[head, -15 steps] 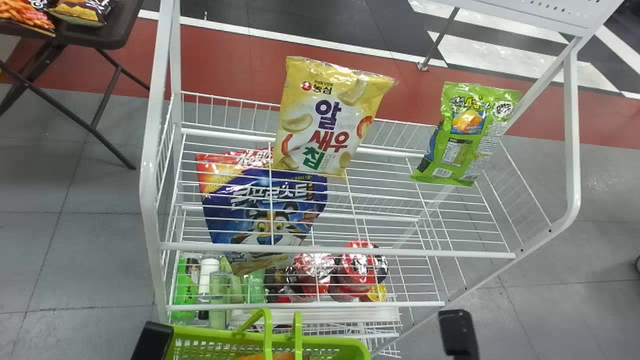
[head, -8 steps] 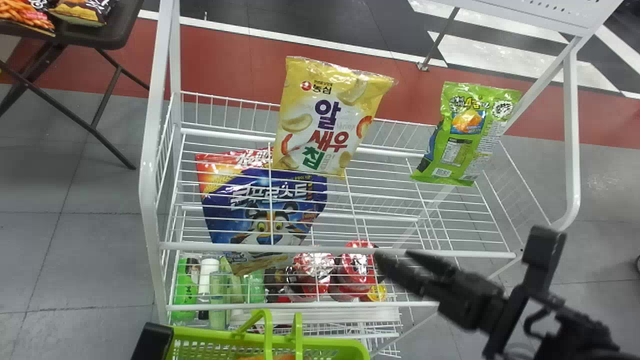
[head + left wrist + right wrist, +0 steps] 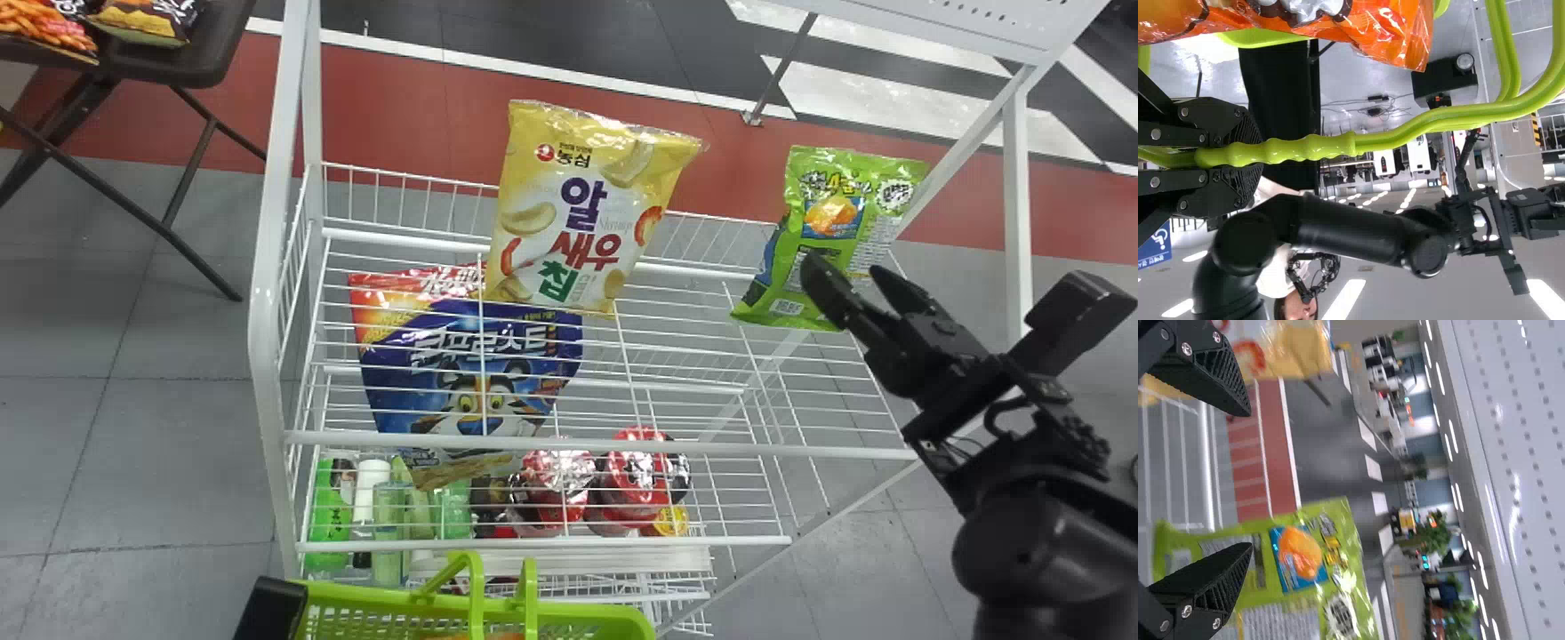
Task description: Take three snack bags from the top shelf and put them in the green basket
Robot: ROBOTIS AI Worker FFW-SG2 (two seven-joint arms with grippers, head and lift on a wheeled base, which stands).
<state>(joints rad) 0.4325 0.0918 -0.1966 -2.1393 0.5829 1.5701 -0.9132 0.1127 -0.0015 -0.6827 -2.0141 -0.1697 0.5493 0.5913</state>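
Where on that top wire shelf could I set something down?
The top shelf looks bare between the yellow bag and the green bag, and from the yellow bag forward to the front rail. It is tighter by the green bag, where the right fingers are. Bottles and red tubs crowd lower down.

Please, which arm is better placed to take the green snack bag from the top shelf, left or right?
The right, I would judge: the right gripper is open, close to the green snack bag. The left gripper is closed on the green basket handle.
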